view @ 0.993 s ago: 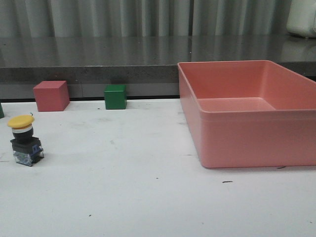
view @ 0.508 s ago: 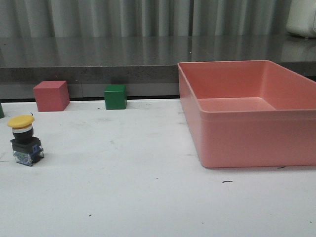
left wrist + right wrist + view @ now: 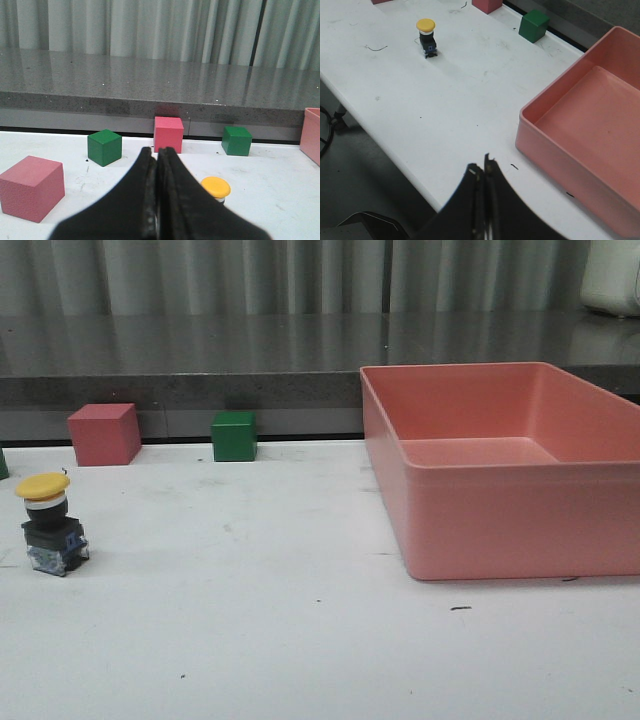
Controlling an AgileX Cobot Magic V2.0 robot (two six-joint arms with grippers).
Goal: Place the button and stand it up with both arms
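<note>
1. Front view first: the button (image 3: 48,524) stands upright near the left edge of the white worktop (image 3: 260,630), yellow cap on top, dark blocky base flat on the surface. No arm touches it.
2. From how it stands, the placing and standing looks done, or close to it; the cap-up pose is stable because the wide base carries the weight.
3. The left tool (image 3: 156,200) shows in the left wrist view with its two dark fingers pressed together and nothing between them. The yellow cap peeks out just beside it, low and apart from the fingers.
4. The right tool (image 3: 483,195) is likewise closed on nothing, hanging over the near edge of the worktop, well apart from the button, which sits far across the surface in that view.
5. The pink tray (image 3: 500,470) takes up the right side and looks empty; it stands well apart from the button.
6. Along the back edge sit a pink cube (image 3: 103,434) and a green cube (image 3: 234,436), both clear of the button. The left wrist view adds another green cube (image 3: 104,147) and another pink cube (image 3: 31,187) nearer that arm.
7. My read: both arms are parked clear so the button is not knocked over.
</note>
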